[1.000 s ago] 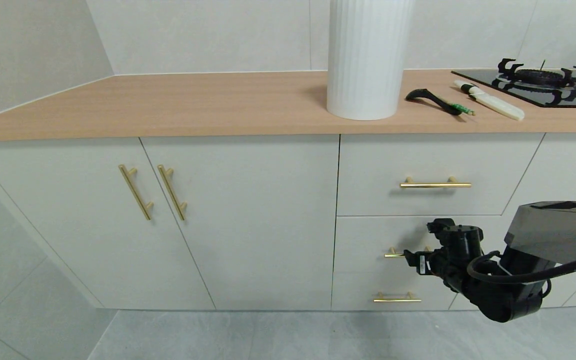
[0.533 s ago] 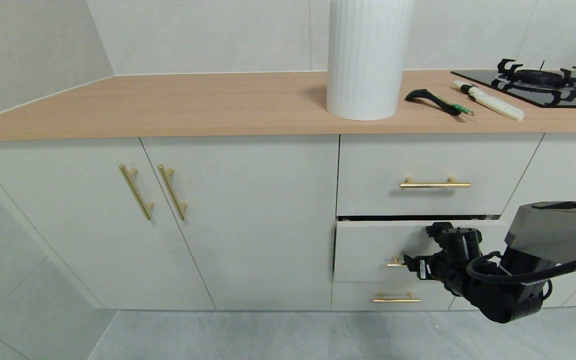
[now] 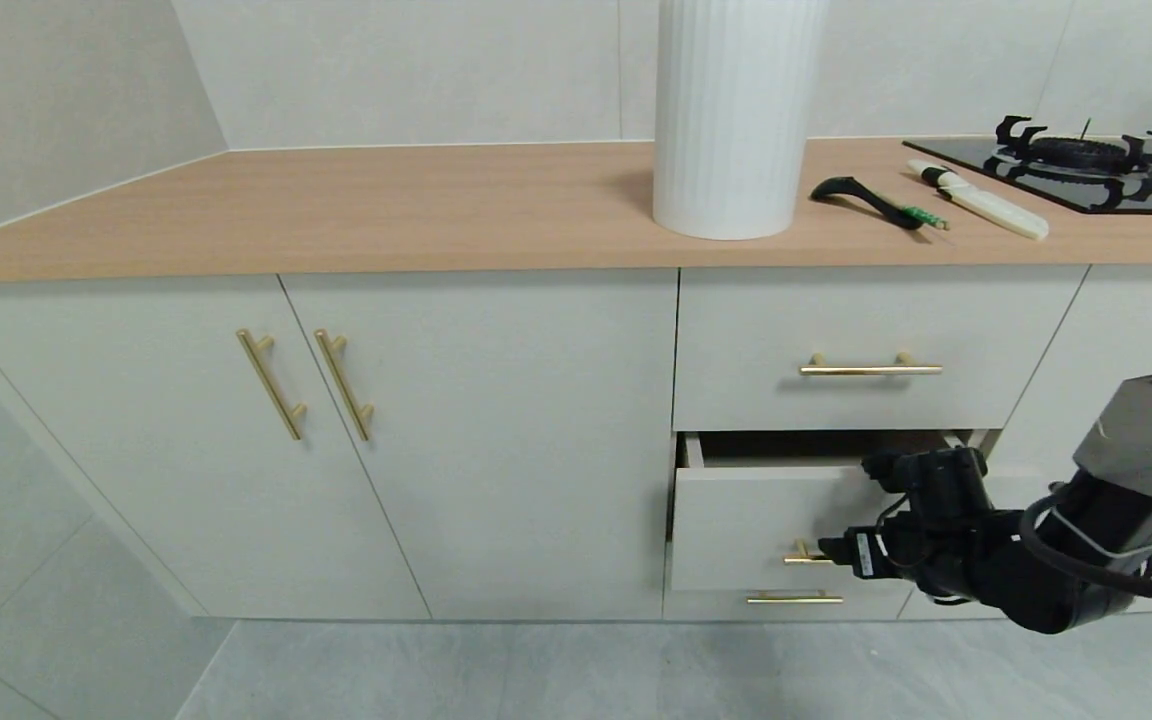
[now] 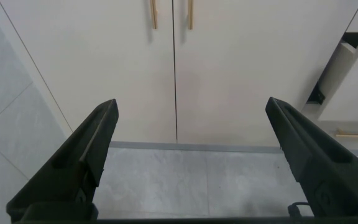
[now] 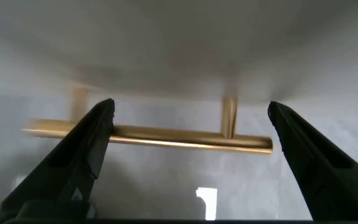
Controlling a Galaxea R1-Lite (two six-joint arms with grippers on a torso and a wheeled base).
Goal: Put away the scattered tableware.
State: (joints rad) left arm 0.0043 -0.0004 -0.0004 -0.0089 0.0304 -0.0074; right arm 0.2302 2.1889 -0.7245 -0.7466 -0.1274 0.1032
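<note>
A black ladle (image 3: pixel 866 202) with a green-patterned handle and a white knife (image 3: pixel 981 200) lie on the wooden countertop (image 3: pixel 386 210), right of a tall white ribbed container (image 3: pixel 731 120). Below them the middle drawer (image 3: pixel 736 520) stands partly pulled out, and its dark inside shows. My right gripper (image 3: pixel 821 553) is at that drawer's gold handle (image 5: pixel 166 138). In the right wrist view its fingers (image 5: pixel 89 149) stand wide apart, with the bar running across between them. My left gripper (image 4: pixel 191 106) is open and holds nothing. It hangs low over the floor and faces the cabinet doors (image 4: pixel 173 68).
A black gas hob (image 3: pixel 1086 165) sits at the countertop's right end. The top drawer (image 3: pixel 871 345) and bottom drawer (image 3: pixel 794 600) are closed. Two closed doors with gold handles (image 3: pixel 306 385) are on the left. Grey tiled floor (image 3: pixel 436 670) lies in front.
The middle drawer went from closed to partly pulled out. My right gripper came back with its handle.
</note>
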